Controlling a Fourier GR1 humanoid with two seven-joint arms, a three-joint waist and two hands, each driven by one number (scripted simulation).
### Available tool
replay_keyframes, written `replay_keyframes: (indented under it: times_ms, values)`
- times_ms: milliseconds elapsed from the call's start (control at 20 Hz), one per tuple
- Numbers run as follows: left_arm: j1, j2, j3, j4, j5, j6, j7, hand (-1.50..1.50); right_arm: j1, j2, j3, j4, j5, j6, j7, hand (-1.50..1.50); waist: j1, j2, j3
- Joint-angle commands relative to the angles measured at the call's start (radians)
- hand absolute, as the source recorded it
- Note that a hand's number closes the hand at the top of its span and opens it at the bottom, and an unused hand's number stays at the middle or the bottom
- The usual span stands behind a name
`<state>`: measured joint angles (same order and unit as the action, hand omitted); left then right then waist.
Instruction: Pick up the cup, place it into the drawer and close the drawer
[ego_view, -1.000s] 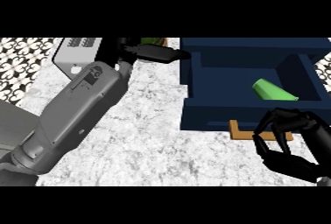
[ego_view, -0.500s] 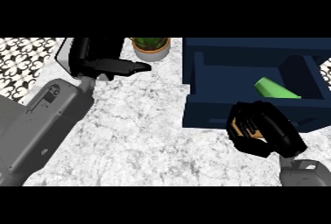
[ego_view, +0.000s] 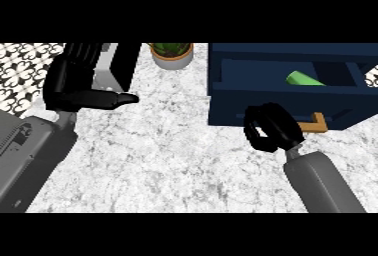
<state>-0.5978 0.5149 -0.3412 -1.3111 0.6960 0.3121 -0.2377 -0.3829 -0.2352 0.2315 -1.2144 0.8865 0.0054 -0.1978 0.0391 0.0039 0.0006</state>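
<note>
White grey-veined marble counter (ego_view: 170, 150): stone, smooth, faint sheen. Dark navy box drawer (ego_view: 236, 107): matt painted look; its tan bracket handle (ego_view: 318, 125) wood-like. Bright green cup (ego_view: 304, 79) smooth, plastic-looking; round light-grey pot (ego_view: 172, 60) with terracotta-orange rim matt; grey cylindrical right forearm (ego_view: 321, 182) matt.

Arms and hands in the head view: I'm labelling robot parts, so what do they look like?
The left forearm is grey, broad and boxy with darker seams. The right forearm is a smooth, rounded grey tube. The left hand and right hand are black, with chunky segmented fingers. No cables show.
</note>
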Motion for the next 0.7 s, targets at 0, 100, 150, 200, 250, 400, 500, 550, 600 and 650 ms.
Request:
replay_keyframes:
  times_ms: [0,100,150,200,250,400,500,550,600,650]
  values:
    - [0.115,0.050,0.039,-0.095,0.006,-0.032,0.002,-1.50,-0.119,0.015,-0.054,0.275,0.026,-0.099,-0.102,1.50,0.002,0.001,0.001]
    - [0.127,0.065,0.062,-0.089,0.013,-0.076,0.003,-1.50,-0.236,0.047,-0.081,0.396,0.033,-0.102,-0.088,1.50,0.001,0.003,0.000]
    - [0.166,0.025,0.051,-0.069,-0.020,-0.064,-0.073,-1.50,-0.244,0.062,-0.090,0.467,0.030,-0.140,-0.126,1.50,0.002,0.006,0.000]
    - [0.094,0.076,0.082,-0.121,0.020,-0.062,0.061,-1.50,-0.262,0.021,-0.119,0.508,0.015,-0.131,-0.171,1.50,-0.003,0.004,0.001]
    - [0.138,0.067,0.080,-0.101,0.001,-0.062,0.007,-1.50,-0.344,0.044,-0.136,0.570,0.009,-0.118,-0.155,1.50,0.010,0.008,0.001]
    - [0.194,0.026,0.060,-0.072,-0.011,-0.113,-0.058,-1.50,-0.421,-0.010,-0.189,0.692,-0.018,-0.090,-0.222,1.50,0.013,0.014,0.001]
    - [0.173,0.052,0.090,-0.081,0.009,-0.127,-0.023,-1.50,-0.455,0.037,-0.197,0.792,-0.005,-0.146,-0.213,1.50,0.026,0.019,0.002]
    - [0.181,0.076,0.110,-0.095,0.014,-0.150,-0.038,-1.50,-0.461,0.003,-0.221,0.817,-0.021,-0.140,-0.245,1.50,0.032,0.021,0.002]
    - [0.172,0.078,0.114,-0.076,0.016,-0.156,-0.013,-1.50,-0.483,0.009,-0.220,0.852,-0.011,-0.147,-0.243,1.50,0.021,0.018,0.002]
    - [0.182,0.066,0.093,-0.122,0.010,-0.133,-0.010,-1.50,-0.509,-0.023,-0.240,0.870,-0.019,-0.136,-0.234,1.50,0.047,0.025,0.003]
